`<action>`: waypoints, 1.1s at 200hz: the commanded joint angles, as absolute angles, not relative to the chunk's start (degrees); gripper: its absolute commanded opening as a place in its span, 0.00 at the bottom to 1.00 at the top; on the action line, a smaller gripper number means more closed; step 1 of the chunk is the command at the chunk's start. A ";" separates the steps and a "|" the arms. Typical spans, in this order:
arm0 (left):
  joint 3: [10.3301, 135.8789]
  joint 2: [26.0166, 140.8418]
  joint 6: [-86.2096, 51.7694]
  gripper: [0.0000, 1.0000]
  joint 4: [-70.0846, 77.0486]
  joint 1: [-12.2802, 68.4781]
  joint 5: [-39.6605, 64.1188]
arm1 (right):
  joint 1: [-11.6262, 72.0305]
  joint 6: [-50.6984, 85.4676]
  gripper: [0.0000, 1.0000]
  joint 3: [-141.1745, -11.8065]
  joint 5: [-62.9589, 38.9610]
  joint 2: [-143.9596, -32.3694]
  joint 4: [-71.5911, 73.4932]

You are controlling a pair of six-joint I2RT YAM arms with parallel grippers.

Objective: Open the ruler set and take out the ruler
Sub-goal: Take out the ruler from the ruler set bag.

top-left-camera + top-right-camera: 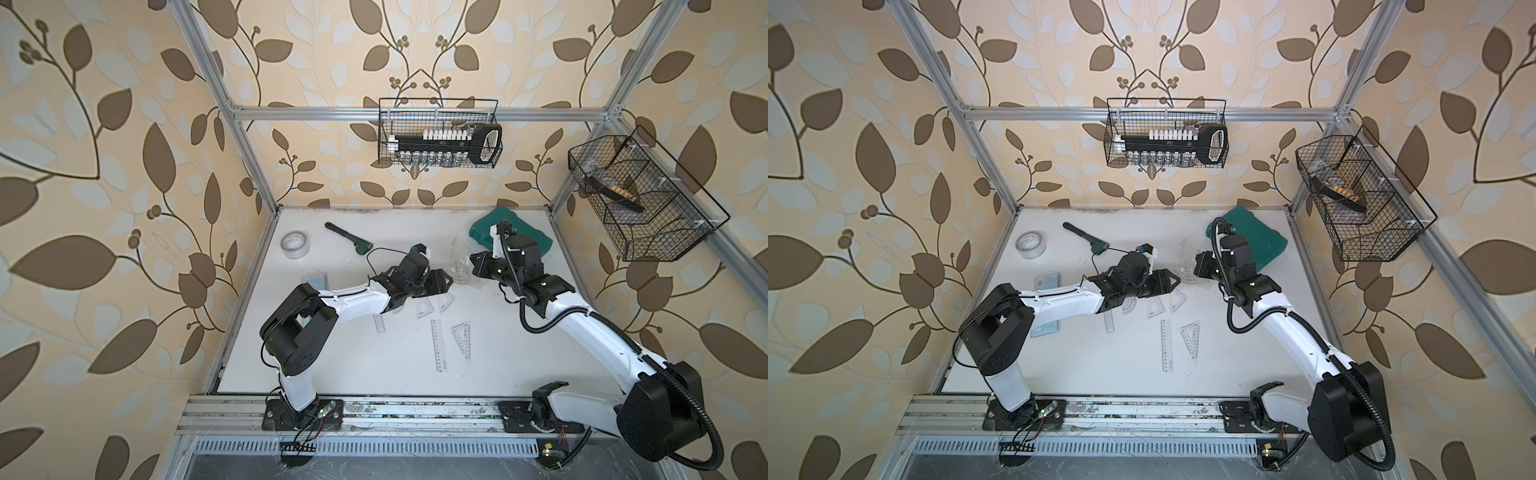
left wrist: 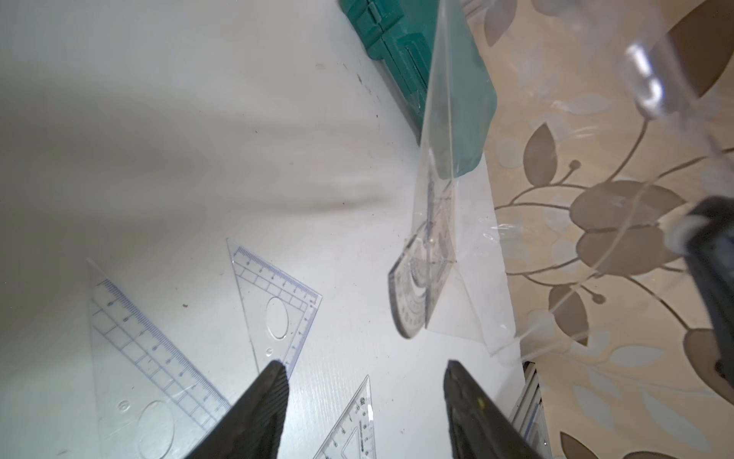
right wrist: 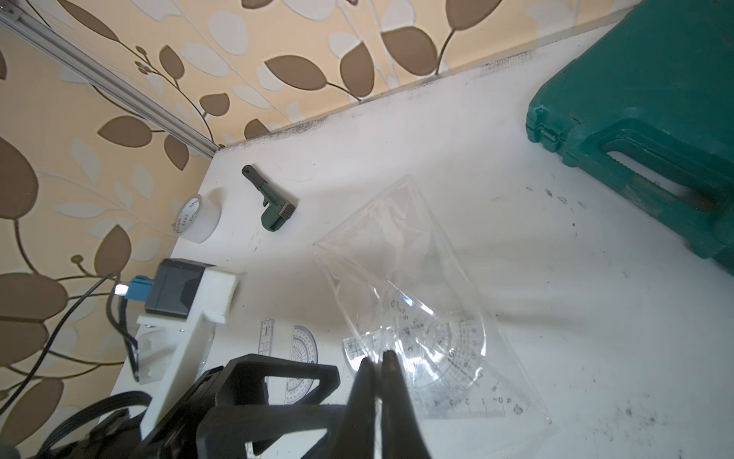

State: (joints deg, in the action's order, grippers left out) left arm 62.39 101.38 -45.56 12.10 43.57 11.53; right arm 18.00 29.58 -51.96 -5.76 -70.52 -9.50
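The ruler set is a clear plastic pouch (image 3: 397, 254), and my right gripper (image 3: 378, 355) is shut on its edge, lifting it off the white table. A protractor (image 3: 449, 341) and a scaled clear piece (image 3: 476, 401) still show inside it. The pouch (image 1: 462, 259) hangs between the two grippers in both top views. My left gripper (image 2: 365, 365) is open and empty, just short of the pouch (image 2: 449, 139), above loose set squares (image 2: 278, 310). A straight clear ruler (image 1: 438, 345) lies on the table nearer the front, beside a set square (image 1: 463, 338).
A green tool case (image 1: 523, 232) sits at the back right behind the right arm. A tape roll (image 1: 295, 245) and a green hand tool (image 1: 347, 239) lie at the back left. A flat pack (image 1: 1047, 280) lies by the left arm. Wire baskets (image 1: 440, 133) hang on the frame.
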 commanded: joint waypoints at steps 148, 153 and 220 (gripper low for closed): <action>64.41 103.62 -44.12 0.32 21.17 44.38 11.28 | 18.32 29.61 0.00 -54.40 -6.86 -69.19 -10.46; 64.42 103.70 -44.12 0.30 21.26 44.41 11.38 | 18.35 29.61 0.00 -54.32 -6.77 -69.17 -10.56; 63.37 103.71 -44.12 0.18 23.66 44.47 10.99 | 18.30 29.70 0.00 -53.79 -6.81 -69.16 -10.37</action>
State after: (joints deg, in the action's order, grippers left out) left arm 62.59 103.79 -44.99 19.97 43.94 11.46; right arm 18.00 29.58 -52.40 -6.22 -70.13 -10.48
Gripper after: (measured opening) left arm 0.185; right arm 0.048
